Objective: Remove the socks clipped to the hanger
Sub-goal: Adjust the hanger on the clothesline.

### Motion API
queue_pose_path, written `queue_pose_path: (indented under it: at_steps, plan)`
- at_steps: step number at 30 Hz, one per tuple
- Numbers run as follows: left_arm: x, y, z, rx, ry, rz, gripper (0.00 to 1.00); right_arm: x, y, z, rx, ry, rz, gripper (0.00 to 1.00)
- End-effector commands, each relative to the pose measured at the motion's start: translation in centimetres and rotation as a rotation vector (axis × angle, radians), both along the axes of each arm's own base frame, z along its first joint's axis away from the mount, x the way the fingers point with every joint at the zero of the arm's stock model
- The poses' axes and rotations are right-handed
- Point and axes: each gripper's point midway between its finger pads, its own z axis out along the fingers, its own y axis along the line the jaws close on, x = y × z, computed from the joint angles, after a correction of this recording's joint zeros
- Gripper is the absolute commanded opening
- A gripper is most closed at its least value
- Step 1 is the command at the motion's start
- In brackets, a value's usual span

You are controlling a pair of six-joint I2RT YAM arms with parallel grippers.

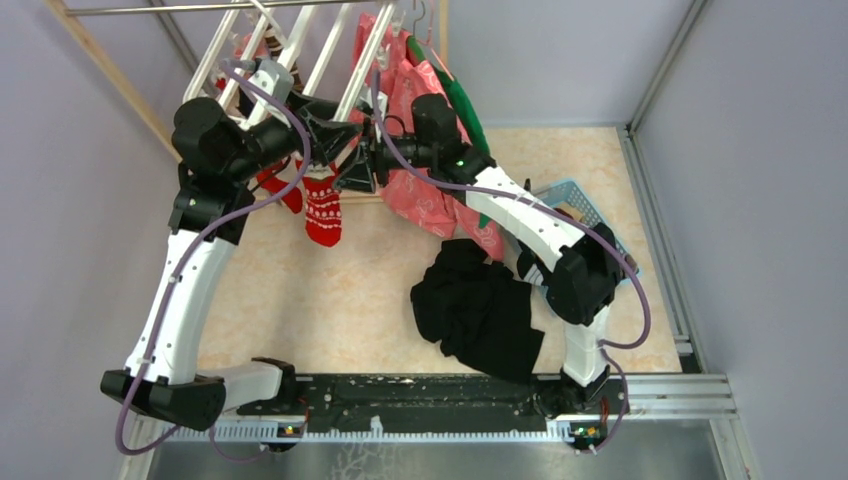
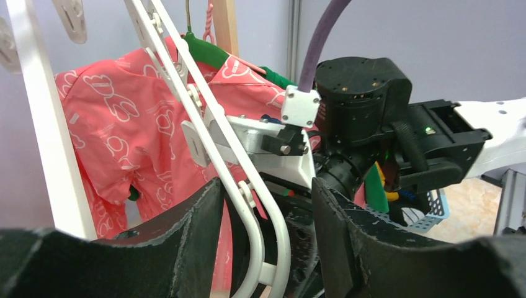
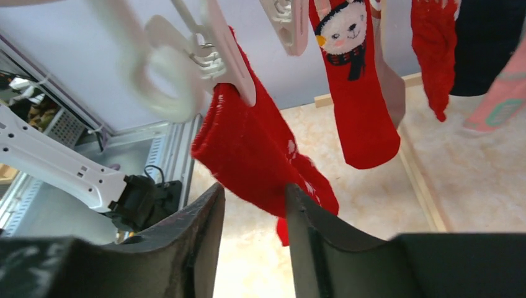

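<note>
The white hanger (image 1: 345, 70) hangs tilted from the rail at the top left. One of its double rails (image 2: 270, 230) passes between the spread fingers of my left gripper (image 2: 267, 189), with a gap on the right side. A red sock (image 3: 254, 155) hangs from a white clip (image 3: 223, 62). Its lower edge dips between the fingertips of my right gripper (image 3: 253, 189), whose jaws stand apart. More socks hang behind: a red one with a white bear (image 3: 360, 93), a lacy red one (image 3: 434, 56), a dark one (image 3: 490, 43) and a pale pink one (image 3: 502, 99). From above, a patterned red sock (image 1: 322, 210) dangles below both grippers.
A pink printed shirt (image 1: 425, 190) and a green garment (image 1: 465, 110) hang right of the hanger. A black cloth heap (image 1: 480, 310) lies on the table by the right arm. A blue basket (image 1: 585, 205) sits at the right. A wooden frame post (image 1: 110, 80) slants at the left.
</note>
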Motion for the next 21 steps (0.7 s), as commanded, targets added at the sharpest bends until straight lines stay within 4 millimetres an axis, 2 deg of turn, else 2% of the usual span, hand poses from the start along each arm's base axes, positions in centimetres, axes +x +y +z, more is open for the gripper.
queue_pose_path:
  at_steps: [1,4,7,11,17,21]
  plan:
    - [-1.1,0.0,0.9,-0.058,0.022,-0.019,0.61,-0.9,0.8,2.4,0.08,-0.012,0.056,0.34]
    - [-0.9,0.4,0.9,-0.069,0.027,0.009,0.63,-1.1,0.9,2.5,0.089,0.025,0.073,0.14]
    - [-0.9,0.9,1.1,-0.071,0.019,0.034,0.67,-1.2,0.9,2.7,0.088,0.042,0.072,0.0]
    - [-1.4,1.5,1.7,-0.054,-0.015,0.052,0.75,-1.0,0.2,3.3,0.085,0.045,0.045,0.0]
    - [-2.9,3.0,2.9,0.009,-0.096,0.078,0.98,-0.5,-1.1,3.5,0.071,0.036,-0.009,0.0]
    - [-4.5,4.1,4.2,0.066,-0.167,0.108,0.99,0.0,-2.2,3.5,0.065,0.031,-0.049,0.0]
